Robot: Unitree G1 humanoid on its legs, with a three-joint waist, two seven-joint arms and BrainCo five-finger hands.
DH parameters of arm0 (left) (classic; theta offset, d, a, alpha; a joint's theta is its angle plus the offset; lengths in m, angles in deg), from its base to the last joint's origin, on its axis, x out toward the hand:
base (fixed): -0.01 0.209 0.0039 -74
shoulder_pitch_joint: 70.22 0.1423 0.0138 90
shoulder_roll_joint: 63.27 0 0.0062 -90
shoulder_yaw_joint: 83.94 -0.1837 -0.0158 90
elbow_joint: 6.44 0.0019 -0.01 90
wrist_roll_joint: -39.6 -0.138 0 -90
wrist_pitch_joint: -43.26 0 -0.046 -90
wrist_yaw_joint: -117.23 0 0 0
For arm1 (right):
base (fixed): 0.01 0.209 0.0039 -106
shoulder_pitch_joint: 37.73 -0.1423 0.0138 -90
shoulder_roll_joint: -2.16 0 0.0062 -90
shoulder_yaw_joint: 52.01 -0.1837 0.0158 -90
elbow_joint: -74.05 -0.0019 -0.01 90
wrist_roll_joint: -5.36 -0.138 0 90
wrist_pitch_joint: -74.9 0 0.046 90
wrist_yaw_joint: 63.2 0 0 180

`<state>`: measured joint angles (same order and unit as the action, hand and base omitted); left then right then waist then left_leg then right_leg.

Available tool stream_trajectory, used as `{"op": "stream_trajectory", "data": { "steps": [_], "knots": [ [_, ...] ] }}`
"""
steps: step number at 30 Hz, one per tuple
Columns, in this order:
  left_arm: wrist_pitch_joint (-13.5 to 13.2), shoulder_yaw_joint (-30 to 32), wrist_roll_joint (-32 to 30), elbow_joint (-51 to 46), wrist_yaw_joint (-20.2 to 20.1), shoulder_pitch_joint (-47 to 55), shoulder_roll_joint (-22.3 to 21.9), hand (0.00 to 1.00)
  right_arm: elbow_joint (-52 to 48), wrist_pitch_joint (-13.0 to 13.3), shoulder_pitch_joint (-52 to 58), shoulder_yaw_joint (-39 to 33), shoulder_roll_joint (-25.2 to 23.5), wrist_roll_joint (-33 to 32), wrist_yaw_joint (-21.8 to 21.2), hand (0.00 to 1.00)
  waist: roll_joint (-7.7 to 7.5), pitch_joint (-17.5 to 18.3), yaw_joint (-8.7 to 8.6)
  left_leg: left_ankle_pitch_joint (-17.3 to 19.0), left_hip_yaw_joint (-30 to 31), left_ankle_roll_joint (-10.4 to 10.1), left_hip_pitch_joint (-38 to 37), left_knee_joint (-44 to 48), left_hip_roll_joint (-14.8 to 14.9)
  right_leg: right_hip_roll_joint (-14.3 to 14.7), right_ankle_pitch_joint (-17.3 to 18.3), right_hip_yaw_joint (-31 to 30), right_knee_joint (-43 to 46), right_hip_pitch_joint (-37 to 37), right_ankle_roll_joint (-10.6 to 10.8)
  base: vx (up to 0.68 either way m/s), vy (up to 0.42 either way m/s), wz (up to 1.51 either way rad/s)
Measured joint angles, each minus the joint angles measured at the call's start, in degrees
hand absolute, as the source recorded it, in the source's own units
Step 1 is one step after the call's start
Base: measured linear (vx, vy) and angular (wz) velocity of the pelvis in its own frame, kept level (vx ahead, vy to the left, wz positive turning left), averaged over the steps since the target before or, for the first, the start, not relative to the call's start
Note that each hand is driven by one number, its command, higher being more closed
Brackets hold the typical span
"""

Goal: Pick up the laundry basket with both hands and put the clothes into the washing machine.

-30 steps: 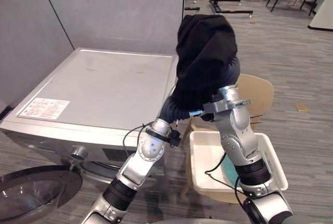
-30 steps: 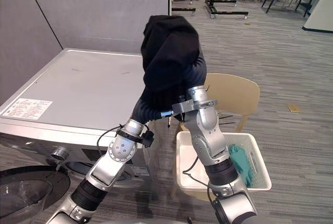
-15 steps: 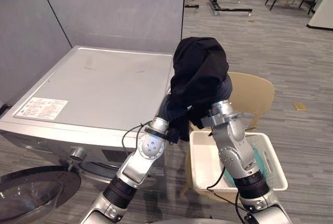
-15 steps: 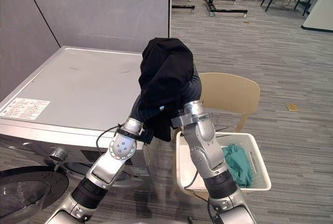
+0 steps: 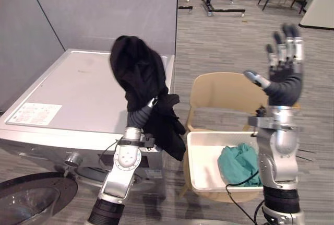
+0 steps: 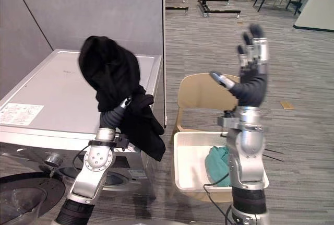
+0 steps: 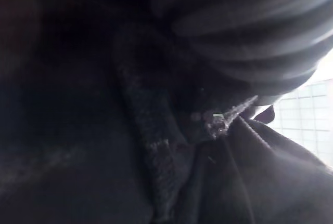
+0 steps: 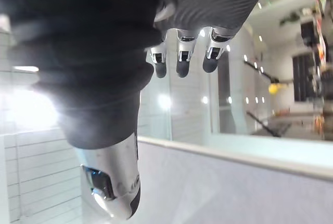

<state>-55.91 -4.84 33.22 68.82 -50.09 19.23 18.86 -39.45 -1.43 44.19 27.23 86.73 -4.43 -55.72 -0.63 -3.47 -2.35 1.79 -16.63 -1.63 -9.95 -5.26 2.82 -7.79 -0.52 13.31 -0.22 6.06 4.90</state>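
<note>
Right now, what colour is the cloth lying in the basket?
Teal green cloth, clearest in the left eye view.

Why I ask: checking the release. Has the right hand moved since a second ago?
Yes. The right hand has left the black garment and moved sideways, open, above the chair back.

Black garment [image 5: 138, 73] aloft by silver washer [image 5: 73, 94], teal garment [image 5: 237, 163] in white basket [image 5: 198, 168]

Grey plank floor [image 5: 219, 32]: silver washing machine [image 5: 78, 94], round door [image 5: 31, 199] open; tan chair [image 5: 224, 92] just beside it, bearing white laundry basket [image 5: 201, 162].
</note>
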Motion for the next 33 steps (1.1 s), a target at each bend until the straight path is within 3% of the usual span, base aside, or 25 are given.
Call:
{"op": "stream_trajectory", "data": {
  "steps": [6, 9, 17, 23, 29, 33],
  "knots": [
    [-0.32, 1.49, 1.86, -5.24, -0.31, 5.02, -0.96, 1.0, -0.21, 0.09, 7.04, -11.79, -0.84, 3.8, 4.82, 0.0, -0.04, -0.03, -0.45, 0.3, -2.25, -0.17, 0.42, -0.04, -0.05, 0.37, -0.01, -2.48, -0.07, -1.75, 0.03, -0.02, -0.019, -0.21],
    [-0.42, 4.1, 4.46, -7.3, -1.35, 8.91, -2.95, 1.0, 2.43, -0.58, 13.12, -17.33, -2.84, 4.95, 6.23, 0.0, -0.04, -0.03, -1.71, 0.45, -2.65, -0.38, 0.71, -0.02, 0.21, 0.73, -0.02, -2.88, -0.07, -2.34, 0.03, 0.0, -0.036, -0.09],
    [-0.45, 5.48, 6.08, -9.75, -4.11, 17.27, -6.14, 1.0, 24.93, -5.69, 27.55, -31.81, -13.14, 3.93, 7.52, 0.0, 0.31, 0.08, -3.41, 2.56, -4.33, -0.51, 1.8, 2.06, 0.49, 0.8, -0.05, -4.45, -0.07, -3.53, 0.08, 0.0, -0.022, -0.12],
    [-0.53, 4.2, 6.94, -9.74, -4.96, 19.89, -7.64, 1.0, 39.7, -8.2, 31.36, -30.67, -15.95, 0.76, 7.42, 0.0, 0.63, 0.05, -3.22, 4.46, -5.84, -0.62, 2.26, 4.54, 1.57, 0.88, -0.15, -5.47, 0.68, -3.53, 0.25, -0.02, -0.022, -0.11],
    [-0.53, 1.76, 6.91, -9.74, -4.96, 20.86, -7.95, 1.0, 50.3, -9.92, 32.62, -22.81, -16.54, -0.59, 4.06, 0.0, 0.81, 0.04, -2.77, 6.21, -6.01, -0.67, 2.08, 6.42, 2.52, 0.73, -0.13, -4.03, 2.24, -2.85, 0.28, -0.02, -0.007, 0.03],
    [-0.52, -0.04, 6.94, -9.74, -5.02, 20.76, -7.93, 1.0, 57.54, -10.23, 32.53, -20.29, -16.5, -3.26, 1.06, 0.0, 0.74, 0.03, -0.41, 6.29, -5.64, -0.71, 2.11, 6.97, 2.83, 0.62, -0.13, -3.47, 3.05, -2.79, 0.28, -0.01, -0.008, 0.08]
  ]
}}
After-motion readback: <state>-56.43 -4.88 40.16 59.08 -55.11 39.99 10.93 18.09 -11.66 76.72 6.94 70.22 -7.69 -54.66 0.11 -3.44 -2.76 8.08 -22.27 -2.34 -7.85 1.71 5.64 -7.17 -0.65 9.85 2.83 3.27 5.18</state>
